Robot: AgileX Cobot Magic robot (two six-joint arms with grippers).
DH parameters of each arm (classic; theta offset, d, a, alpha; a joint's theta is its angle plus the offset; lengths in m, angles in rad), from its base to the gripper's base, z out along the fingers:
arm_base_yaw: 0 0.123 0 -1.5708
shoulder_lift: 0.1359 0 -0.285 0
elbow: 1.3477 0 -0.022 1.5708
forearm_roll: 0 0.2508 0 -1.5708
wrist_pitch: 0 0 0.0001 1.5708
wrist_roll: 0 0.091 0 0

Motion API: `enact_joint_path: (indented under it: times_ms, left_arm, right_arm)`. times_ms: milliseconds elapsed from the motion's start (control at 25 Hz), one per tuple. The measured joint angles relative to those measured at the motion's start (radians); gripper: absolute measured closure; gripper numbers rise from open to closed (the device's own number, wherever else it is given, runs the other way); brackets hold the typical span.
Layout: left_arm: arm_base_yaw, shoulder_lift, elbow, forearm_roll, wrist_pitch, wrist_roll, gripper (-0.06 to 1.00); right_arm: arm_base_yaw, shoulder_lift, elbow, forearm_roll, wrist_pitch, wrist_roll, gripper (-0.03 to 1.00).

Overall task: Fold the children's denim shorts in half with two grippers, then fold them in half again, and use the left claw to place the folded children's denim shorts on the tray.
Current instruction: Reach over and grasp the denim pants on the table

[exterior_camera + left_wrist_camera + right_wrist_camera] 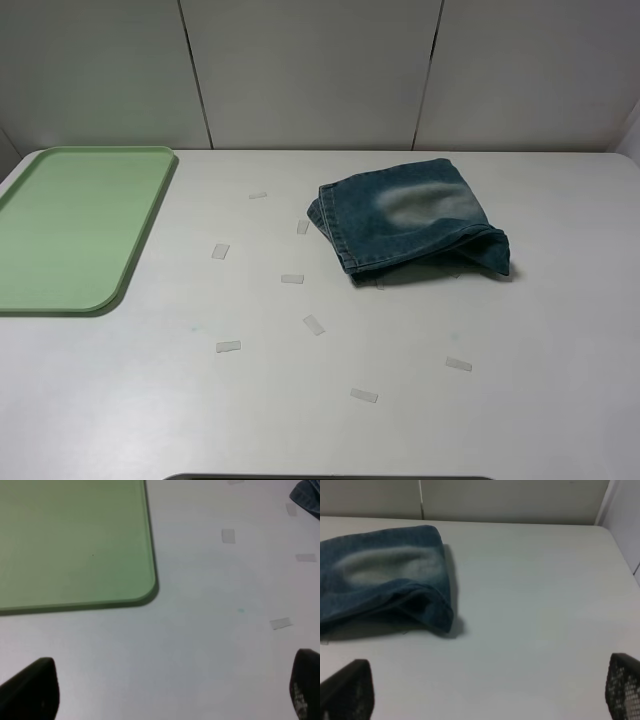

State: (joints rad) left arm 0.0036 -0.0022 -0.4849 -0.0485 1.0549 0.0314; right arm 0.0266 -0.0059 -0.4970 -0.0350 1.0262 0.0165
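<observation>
**A:** Exterior high: where are the children's denim shorts (415, 215)?
**B:** Well apart from the tray (70, 230). Probably soft and light; grip the edge corners.
**A:** Left wrist?
**B:** The left claw (167, 690) is spread wide, empty, just beside the tray.
**A:** Right wrist?
**B:** The right gripper (490, 687) is spread, empty, far from the tray.

White table (560, 410), grey panelled wall (310, 70)

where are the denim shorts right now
In the exterior high view the children's denim shorts lie bunched on the white table, right of centre toward the back, well apart from the pale-green tray at the far left.
</observation>
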Motion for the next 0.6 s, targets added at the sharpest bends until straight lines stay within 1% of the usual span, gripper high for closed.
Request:
enact_joint_path:
  times_ms: [600]
  left_arm:
    - [0.0, 0.002, -0.002, 0.0, 0.0, 0.003, 0.04]
  right_arm:
    - [0.0, 0.0, 0.0, 0.0, 0.0, 0.002, 0.27]
